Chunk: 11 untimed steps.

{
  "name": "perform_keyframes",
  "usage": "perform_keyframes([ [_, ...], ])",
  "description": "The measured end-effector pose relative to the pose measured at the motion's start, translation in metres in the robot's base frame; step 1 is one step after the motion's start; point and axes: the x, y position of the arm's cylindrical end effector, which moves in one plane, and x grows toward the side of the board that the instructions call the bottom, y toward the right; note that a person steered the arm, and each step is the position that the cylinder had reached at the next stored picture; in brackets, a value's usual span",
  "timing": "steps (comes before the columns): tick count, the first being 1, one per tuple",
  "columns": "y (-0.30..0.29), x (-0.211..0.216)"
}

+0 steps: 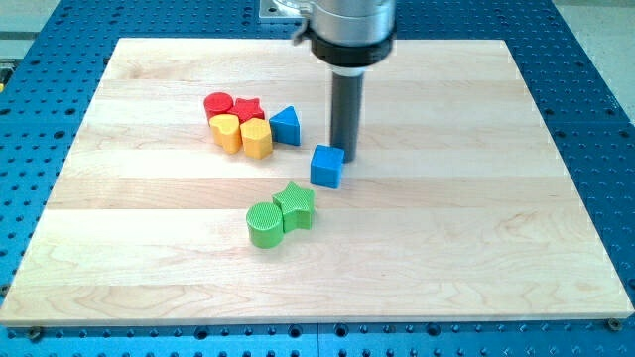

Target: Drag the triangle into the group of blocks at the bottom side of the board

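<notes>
A wooden board (417, 248) lies on a blue perforated table (595, 59). My tip (345, 156), a bare rod with nothing to open or close, touches the blue cube (326, 166) at its 1 o'clock. The blue triangle (285, 126) sits at the cube's 10 o'clock, beside red and yellow blocks. Best to approach the triangle from 12 o'clock and push toward the green star (295, 204) and green cylinder (265, 224).
</notes>
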Motion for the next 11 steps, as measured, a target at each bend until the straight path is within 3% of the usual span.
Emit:
perform_keyframes([
  [2,-0.022,0.034],
  [3,-0.019,-0.039],
  [4,-0.053,-0.078],
  [5,-0.098,-0.027],
  [8,-0.073,0.040],
  [9,-0.088,0.007],
  [11,-0.099,0.038],
])
